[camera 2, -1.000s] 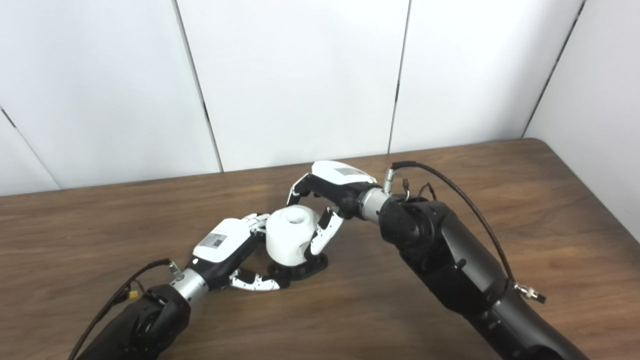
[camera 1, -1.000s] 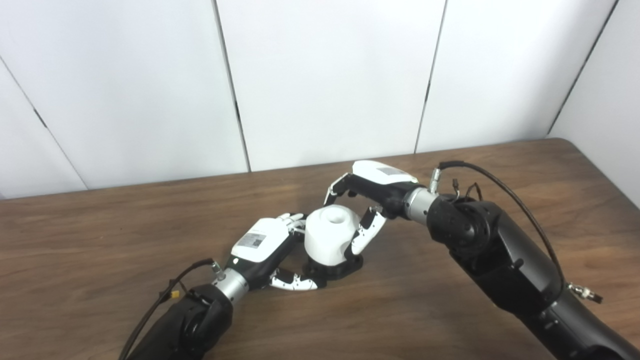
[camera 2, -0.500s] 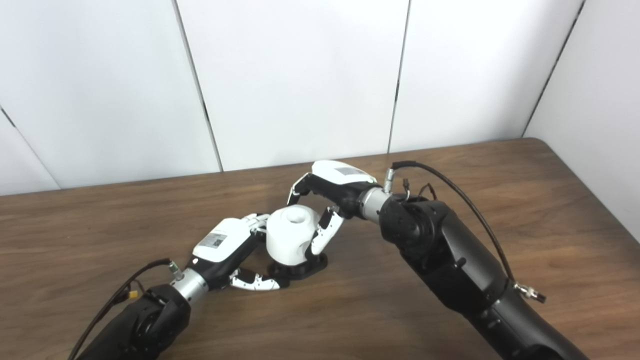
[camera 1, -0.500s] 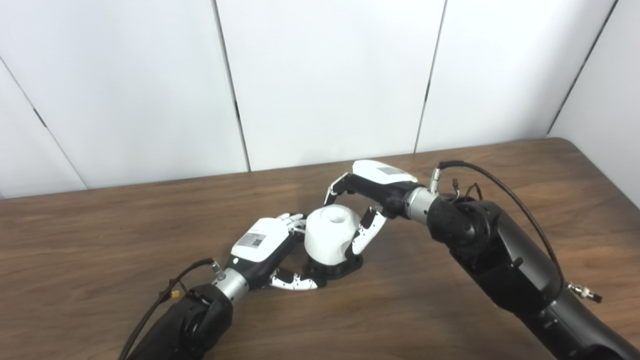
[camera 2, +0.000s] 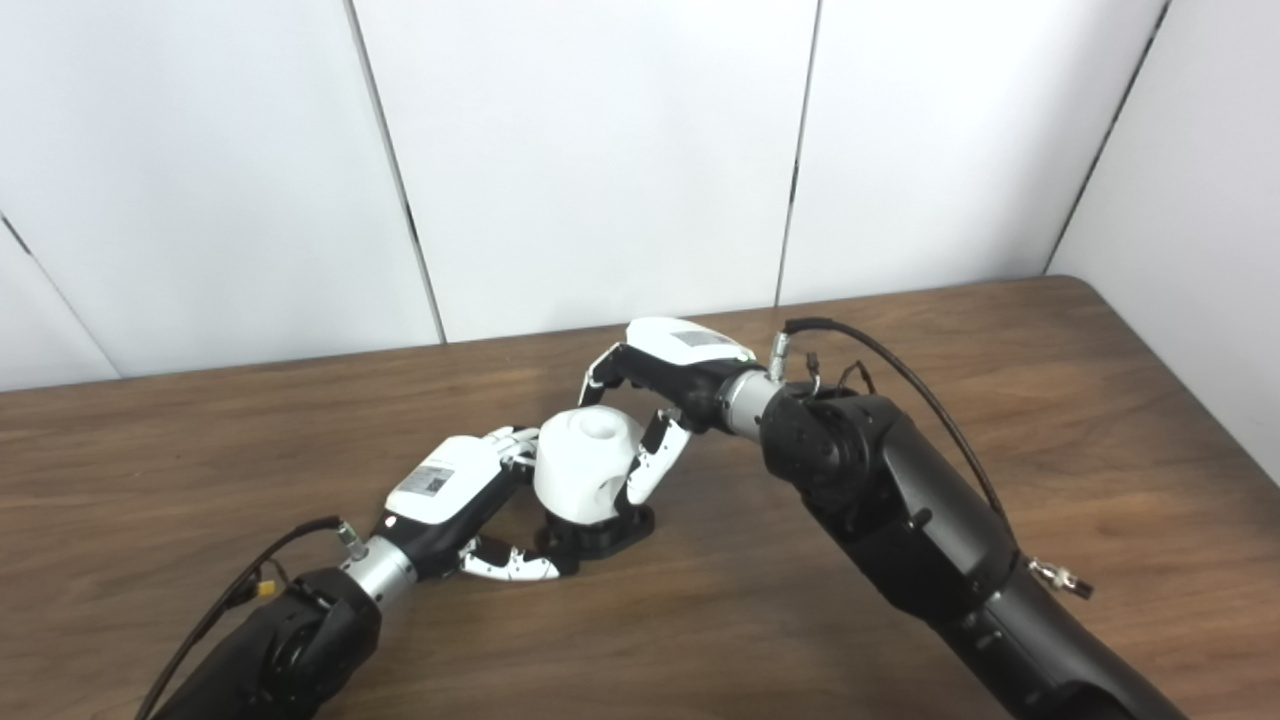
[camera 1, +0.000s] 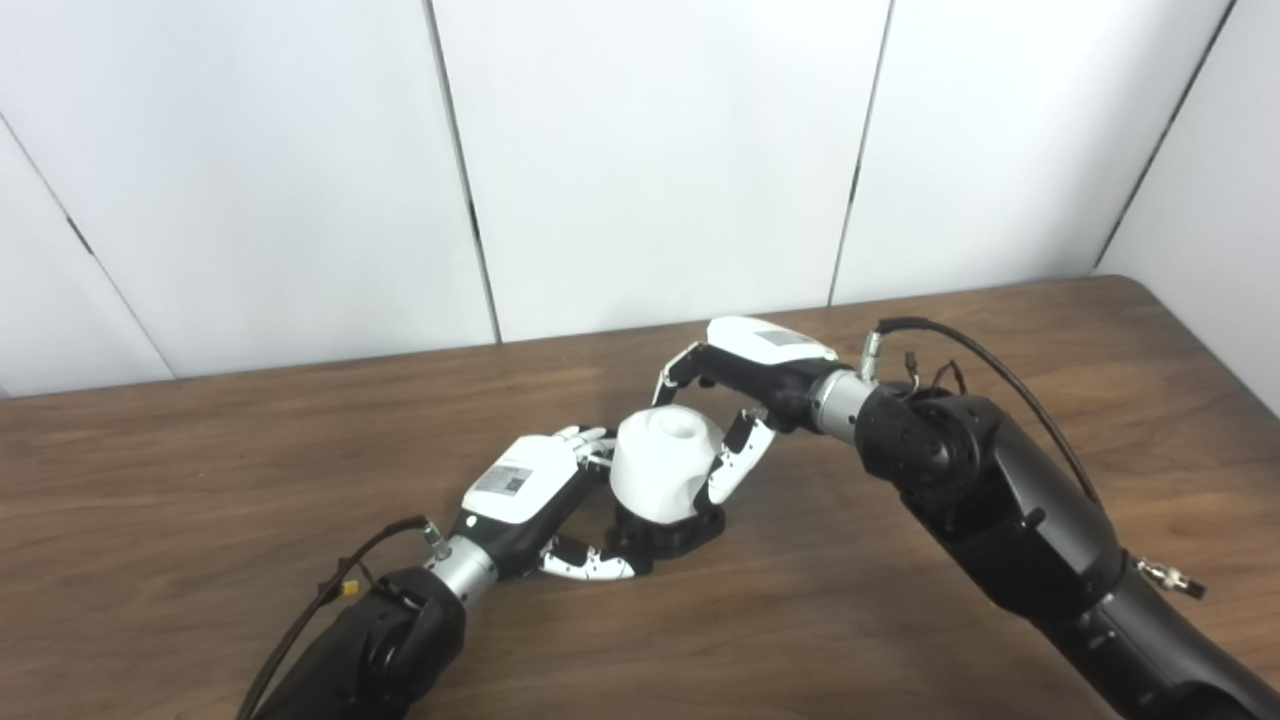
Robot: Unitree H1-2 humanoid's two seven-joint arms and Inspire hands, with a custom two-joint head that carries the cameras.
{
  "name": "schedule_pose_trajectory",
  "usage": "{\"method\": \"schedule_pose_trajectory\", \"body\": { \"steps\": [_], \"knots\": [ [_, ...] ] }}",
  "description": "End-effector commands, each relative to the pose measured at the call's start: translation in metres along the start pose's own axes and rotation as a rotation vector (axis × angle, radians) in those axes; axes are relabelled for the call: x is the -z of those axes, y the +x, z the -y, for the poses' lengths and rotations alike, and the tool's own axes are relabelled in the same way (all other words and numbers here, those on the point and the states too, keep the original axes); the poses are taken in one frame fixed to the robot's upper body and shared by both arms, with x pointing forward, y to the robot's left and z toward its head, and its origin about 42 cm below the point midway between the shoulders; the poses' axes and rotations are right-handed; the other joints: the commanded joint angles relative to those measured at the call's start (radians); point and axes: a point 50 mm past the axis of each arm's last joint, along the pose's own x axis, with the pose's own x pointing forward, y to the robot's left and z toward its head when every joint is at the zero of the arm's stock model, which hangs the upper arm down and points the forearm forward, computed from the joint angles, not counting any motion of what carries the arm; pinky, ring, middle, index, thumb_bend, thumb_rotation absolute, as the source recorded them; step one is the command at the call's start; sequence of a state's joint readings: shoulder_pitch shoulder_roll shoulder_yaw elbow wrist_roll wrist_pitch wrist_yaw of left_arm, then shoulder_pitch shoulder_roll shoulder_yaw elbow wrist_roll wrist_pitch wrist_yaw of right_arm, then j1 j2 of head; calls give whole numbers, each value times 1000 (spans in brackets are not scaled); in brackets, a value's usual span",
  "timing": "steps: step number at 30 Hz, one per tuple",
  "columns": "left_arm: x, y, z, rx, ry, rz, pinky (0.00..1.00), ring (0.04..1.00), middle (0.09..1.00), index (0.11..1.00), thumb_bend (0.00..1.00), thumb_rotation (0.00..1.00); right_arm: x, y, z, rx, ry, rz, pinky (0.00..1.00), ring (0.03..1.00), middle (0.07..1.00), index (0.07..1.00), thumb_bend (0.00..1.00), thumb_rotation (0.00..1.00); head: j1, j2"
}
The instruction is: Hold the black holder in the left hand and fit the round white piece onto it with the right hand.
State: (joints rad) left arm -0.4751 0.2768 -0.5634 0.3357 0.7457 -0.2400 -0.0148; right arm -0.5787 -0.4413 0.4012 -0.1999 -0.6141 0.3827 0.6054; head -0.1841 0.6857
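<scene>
My right hand (camera 1: 735, 400) clasps the round white piece (camera 1: 660, 465), a smooth matte dome with a hollow in its top, fingers and thumb curled round its sides. It sits on the black holder (camera 1: 668, 530), whose blocky base my left hand (camera 1: 535, 500) grips on the wood-grained table (camera 1: 200, 500).

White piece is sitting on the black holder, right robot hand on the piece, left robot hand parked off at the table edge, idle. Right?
Not quite. The left robot hand is not at the table edge: the left eye view shows it at the black holder, its fingers around the base. The rest holds: the round white piece sits on the holder, with the right robot hand gripping it.
</scene>
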Motion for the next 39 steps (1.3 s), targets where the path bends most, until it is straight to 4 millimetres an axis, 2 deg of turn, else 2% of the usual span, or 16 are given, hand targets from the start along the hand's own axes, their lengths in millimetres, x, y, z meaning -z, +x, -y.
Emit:
{"method": "schedule_pose_trajectory", "body": {
  "steps": [1, 9, 22, 29, 39],
  "knots": [
    [1, -5, 15, 113, 35, -12, 947, 919, 867, 483, 524, 70, -3, 0, 19, 31, -50, 24, 790, 826, 763, 481, 523, 133, 0, 1],
    [1, -6, 16, 121, 36, -18, 953, 921, 871, 483, 524, 70, -4, -3, 25, 43, -55, 37, 784, 825, 759, 481, 523, 134, 4, 9],
    [1, -2, 16, 122, 35, -21, 950, 918, 866, 483, 525, 69, -12, -13, 45, 95, -64, 72, 767, 814, 752, 480, 522, 135, 7, 11],
    [1, -2, 17, 121, 36, -20, 935, 914, 866, 482, 525, 69, -18, -17, 59, 130, -78, 108, 725, 790, 743, 479, 522, 134, 10, 9],
    [0, -2, 15, 117, 34, -16, 942, 916, 866, 482, 525, 70, -21, -17, 59, 122, -83, 103, 705, 780, 740, 479, 523, 133, 14, 16]
  ]
}}
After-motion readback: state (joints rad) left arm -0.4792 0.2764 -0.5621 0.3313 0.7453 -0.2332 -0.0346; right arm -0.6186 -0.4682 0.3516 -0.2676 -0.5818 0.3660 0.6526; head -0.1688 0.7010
